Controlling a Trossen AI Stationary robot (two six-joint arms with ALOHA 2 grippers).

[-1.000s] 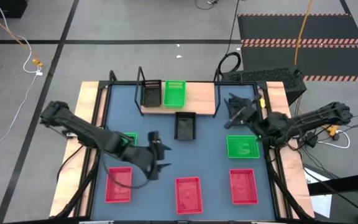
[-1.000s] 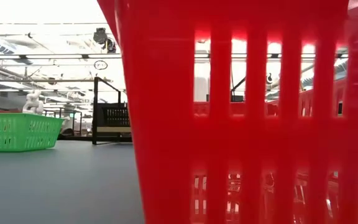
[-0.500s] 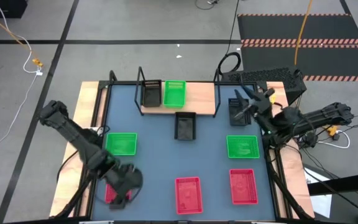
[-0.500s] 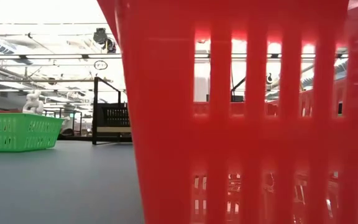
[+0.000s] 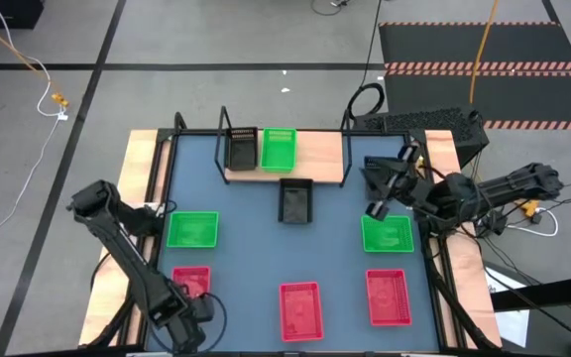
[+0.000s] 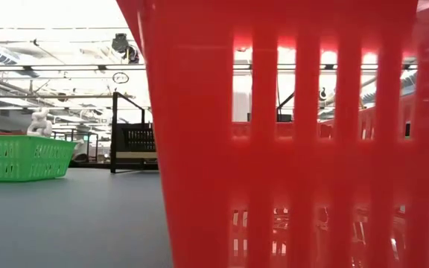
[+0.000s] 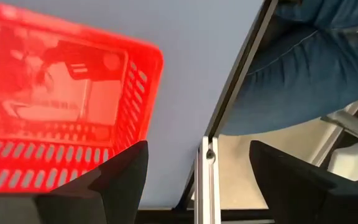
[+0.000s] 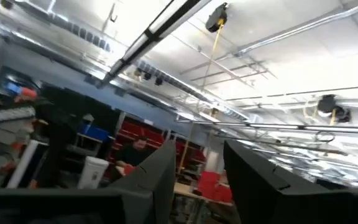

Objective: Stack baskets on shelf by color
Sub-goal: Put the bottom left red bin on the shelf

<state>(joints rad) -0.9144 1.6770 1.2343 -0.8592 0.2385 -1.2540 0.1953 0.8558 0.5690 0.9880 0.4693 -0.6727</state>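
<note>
1. Nearest the front edge of the counter (image 5: 345,228), three red baskets sit in a row: the left red basket (image 5: 192,283), the middle red basket (image 5: 300,308) and the right red basket (image 5: 389,297), all well apart from one another.
2. Down at the front left corner, the left claw (image 5: 188,322) hangs just beside the left red basket with its fingers (image 7: 114,180) spread apart and nothing between them; its wrist view shows that basket's red wall and, past the counter's edge, a person's leg in jeans (image 7: 303,68).
3. Farther back, the left green basket (image 5: 192,230) and the right green basket (image 5: 388,234) lie flat on the counter, one on each side.
4. Above the right green basket's far edge, the right claw (image 5: 380,193) is raised off the counter, tilted up toward the ceiling, its fingers (image 8: 160,180) parted and empty.
5. Beyond the middle, a black basket (image 5: 295,200) rests on the counter just in front of the shelf (image 5: 317,155).
6. Farthest back, the shelf carries another black basket (image 5: 240,150) and a green basket (image 5: 279,149) side by side on its left half.
</note>
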